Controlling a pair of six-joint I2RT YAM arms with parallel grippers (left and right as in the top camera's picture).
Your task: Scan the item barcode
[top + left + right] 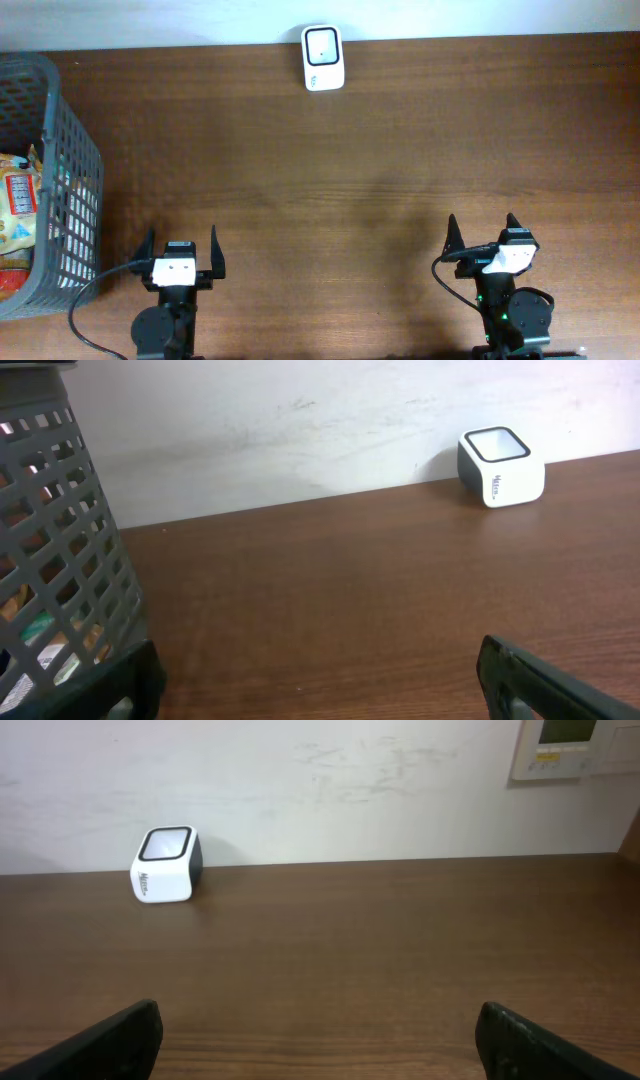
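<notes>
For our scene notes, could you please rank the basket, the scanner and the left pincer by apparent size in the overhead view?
1. Grey basket, clearly largest, though cut off by the frame.
2. Left pincer, clearly larger than the scanner.
3. White scanner, the smallest.

I see a matt brown wooden table (350, 170), a glossy white plastic scanner box (323, 58) and a dull grey plastic lattice basket (70, 190).

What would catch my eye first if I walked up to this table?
A small white scanner stands alone at the far edge of the table, by the wall. At the left edge sits a grey mesh basket with colourful snack packets inside. Near the front, the left gripper and right gripper both stand open and empty.
</notes>
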